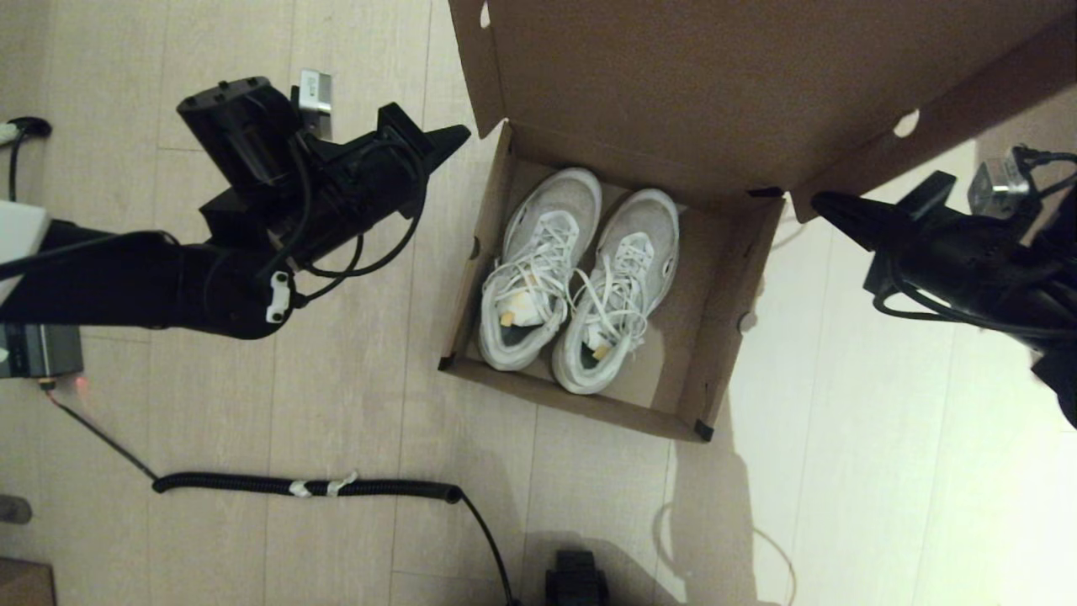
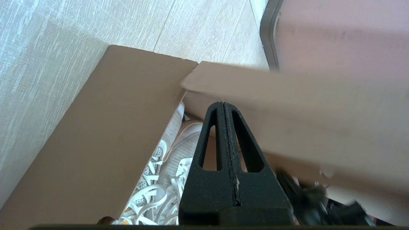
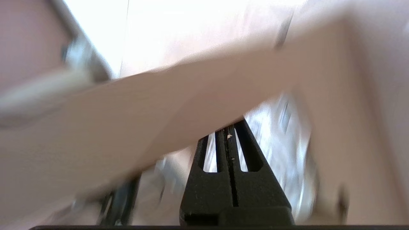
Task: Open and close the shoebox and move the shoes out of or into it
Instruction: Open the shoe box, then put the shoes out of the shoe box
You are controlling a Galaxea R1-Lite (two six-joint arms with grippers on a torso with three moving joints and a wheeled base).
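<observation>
The shoebox (image 1: 589, 278) sits at frame centre on the wood floor (image 1: 353, 379), its lid (image 1: 715, 93) raised toward the top edge, and the white sneakers (image 1: 580, 282) lie side by side inside. The left gripper (image 1: 450, 135) at upper left and the right gripper (image 1: 820, 202) at right flank the lid's edges, each with fingers pressed together on nothing, likely having just swung the lid open

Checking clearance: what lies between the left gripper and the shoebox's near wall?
In the head view, only bare floor separates the left gripper from the shoebox.
</observation>
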